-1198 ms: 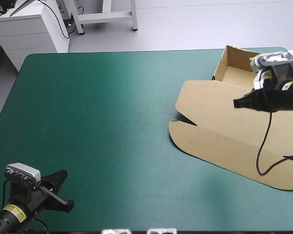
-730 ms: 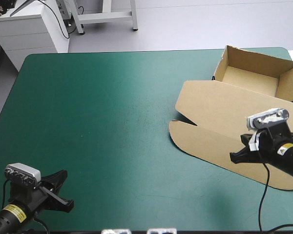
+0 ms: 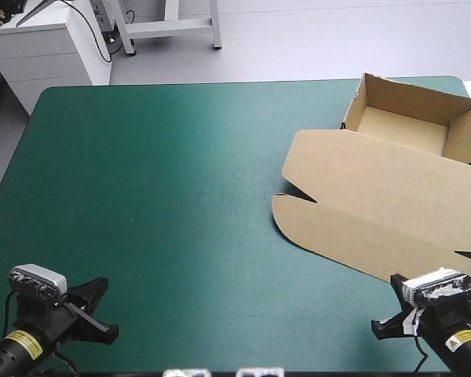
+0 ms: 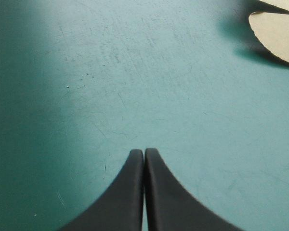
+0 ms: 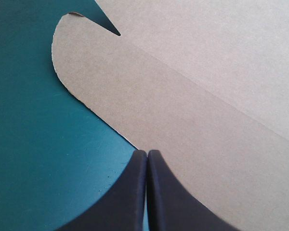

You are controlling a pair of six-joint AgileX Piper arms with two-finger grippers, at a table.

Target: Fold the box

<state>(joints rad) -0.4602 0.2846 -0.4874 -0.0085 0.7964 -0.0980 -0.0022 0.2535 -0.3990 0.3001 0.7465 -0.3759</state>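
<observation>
Where the teal-green cover [image 3: 157, 196] lies bare, fine scratches show. At far right, the box [image 3: 353, 169]: open tray [image 3: 396, 129] by the corner, lid [image 3: 377, 224] flat toward the near edge. Over bare cover the left gripper [image 4: 144, 153], clenched, empty; right gripper [image 5: 147, 154] clenched at the lid's near edge.

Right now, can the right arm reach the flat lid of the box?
Probably yes. The right gripper, shut, sits right at the near edge of the flat lid of the box, and nothing lies between them. The left gripper is far off, over the bare teal-green cover.
</observation>
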